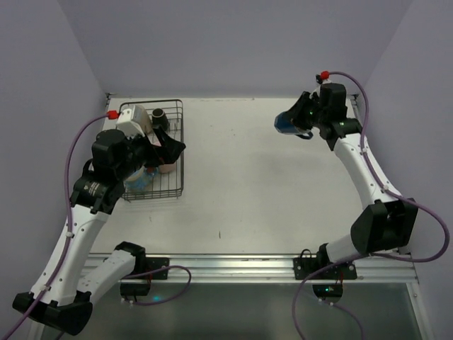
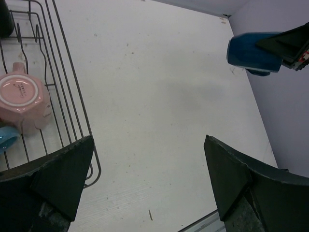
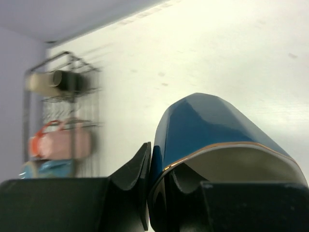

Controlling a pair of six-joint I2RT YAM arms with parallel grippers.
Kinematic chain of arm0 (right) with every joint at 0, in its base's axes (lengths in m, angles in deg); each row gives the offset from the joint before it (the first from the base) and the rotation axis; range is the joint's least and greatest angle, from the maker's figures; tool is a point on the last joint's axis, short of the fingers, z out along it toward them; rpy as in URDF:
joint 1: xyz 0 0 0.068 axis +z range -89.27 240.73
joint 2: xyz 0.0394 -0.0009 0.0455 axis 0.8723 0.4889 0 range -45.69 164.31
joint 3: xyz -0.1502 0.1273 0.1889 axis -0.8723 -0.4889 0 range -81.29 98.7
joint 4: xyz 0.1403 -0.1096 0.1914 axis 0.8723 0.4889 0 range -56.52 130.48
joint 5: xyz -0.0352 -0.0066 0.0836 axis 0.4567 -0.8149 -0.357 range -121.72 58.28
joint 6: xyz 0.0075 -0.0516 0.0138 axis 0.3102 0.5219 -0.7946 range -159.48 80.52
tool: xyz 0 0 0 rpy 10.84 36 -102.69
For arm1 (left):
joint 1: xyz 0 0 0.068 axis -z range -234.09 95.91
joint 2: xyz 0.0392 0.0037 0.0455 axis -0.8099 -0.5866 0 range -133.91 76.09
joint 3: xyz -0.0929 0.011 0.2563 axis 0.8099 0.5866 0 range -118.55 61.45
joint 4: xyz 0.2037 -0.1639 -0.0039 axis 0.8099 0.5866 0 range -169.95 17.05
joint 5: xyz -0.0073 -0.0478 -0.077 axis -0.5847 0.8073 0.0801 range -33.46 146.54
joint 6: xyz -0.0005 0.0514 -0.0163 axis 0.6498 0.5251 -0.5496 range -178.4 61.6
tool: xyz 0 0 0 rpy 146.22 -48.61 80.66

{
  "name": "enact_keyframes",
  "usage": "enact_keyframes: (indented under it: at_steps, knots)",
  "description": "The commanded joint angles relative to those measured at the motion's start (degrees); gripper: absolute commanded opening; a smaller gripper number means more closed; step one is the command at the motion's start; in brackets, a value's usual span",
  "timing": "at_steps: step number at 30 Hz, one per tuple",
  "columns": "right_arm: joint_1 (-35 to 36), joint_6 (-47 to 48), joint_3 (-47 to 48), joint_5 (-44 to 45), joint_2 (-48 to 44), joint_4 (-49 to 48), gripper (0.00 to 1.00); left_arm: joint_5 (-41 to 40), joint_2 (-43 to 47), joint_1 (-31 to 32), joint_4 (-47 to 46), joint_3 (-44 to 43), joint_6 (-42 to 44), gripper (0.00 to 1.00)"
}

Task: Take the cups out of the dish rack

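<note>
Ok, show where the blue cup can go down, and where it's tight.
Free: the wide bare table between the dish rack and the right arm, from back wall to near rail. Tight: the rack itself, holding cups, with the left gripper over it. The right gripper holds the blue cup by the far right corner.

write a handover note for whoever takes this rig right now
Left gripper: open, empty, at the dish rack's right edge.
Right gripper: shut on the blue cup, held on its side over the table's far right.
In the rack: cream cup, black cup, pink cup base up, light blue cup, orange-red cup (blurred).
Done: blue cup out of the rack. Left: set it down, unload the other five.
</note>
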Motion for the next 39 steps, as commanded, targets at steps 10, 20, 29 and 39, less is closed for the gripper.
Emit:
enact_keyframes:
  at_steps: [10,20,29,39]
  knots:
    - [-0.60,10.51,16.01,33.57,15.72,30.56,0.00,3.91,-1.64,-0.27,-4.21,1.17,0.96,1.00]
    - [-0.60,11.65,19.25,42.12,23.98,31.62,0.00,4.52,-1.64,-0.27,-4.83,2.57,0.61,0.99]
    - [-0.95,12.27,23.48,38.61,33.29,31.62,0.00,4.00,-2.34,-0.27,-4.65,3.19,1.23,0.99]
    - [-2.09,13.23,20.49,35.10,33.66,27.67,0.00,4.08,-2.69,-0.27,-5.18,4.16,1.23,0.99]
